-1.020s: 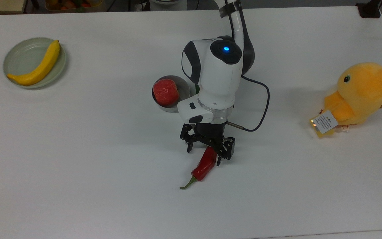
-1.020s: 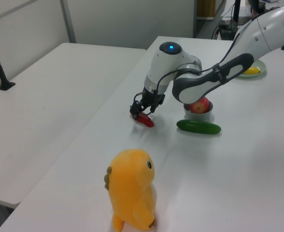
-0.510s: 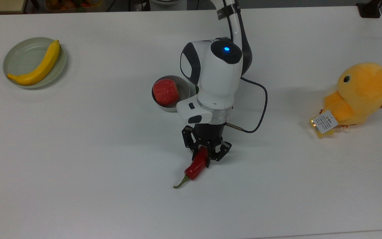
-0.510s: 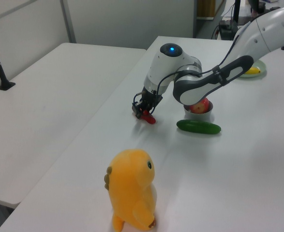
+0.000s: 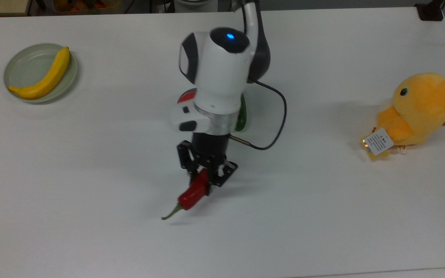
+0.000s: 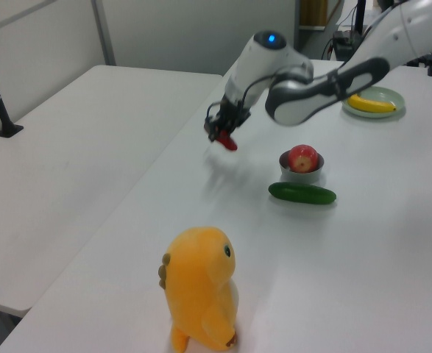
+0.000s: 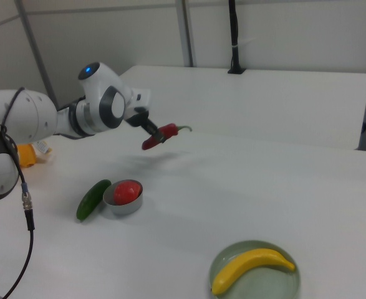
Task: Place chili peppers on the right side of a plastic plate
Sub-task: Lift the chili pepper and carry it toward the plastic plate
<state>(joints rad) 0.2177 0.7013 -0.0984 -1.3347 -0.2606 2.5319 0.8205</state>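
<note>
My gripper (image 5: 203, 180) is shut on the red chili pepper (image 5: 191, 195), holding it around its middle with the green stem pointing to the top view's lower left. The chili (image 7: 159, 136) hangs in the air above the table, and its shadow lies on the table below it. In the left view the gripper (image 6: 220, 132) and chili (image 6: 229, 143) are well above the tabletop. The pale green plastic plate (image 5: 24, 61) sits at the top view's far left with a yellow banana (image 5: 45, 77) lying across it. It is far from the gripper.
A grey bowl (image 6: 302, 172) holding a red apple (image 6: 302, 157) stands beside a dark green cucumber (image 6: 302, 193); in the top view my arm covers most of them. A yellow plush toy (image 5: 419, 104) sits at the top view's right.
The gripper closed on the chili, lifted it off the table and carried it toward the top view's left. The arm now covers most of the bowl there.
</note>
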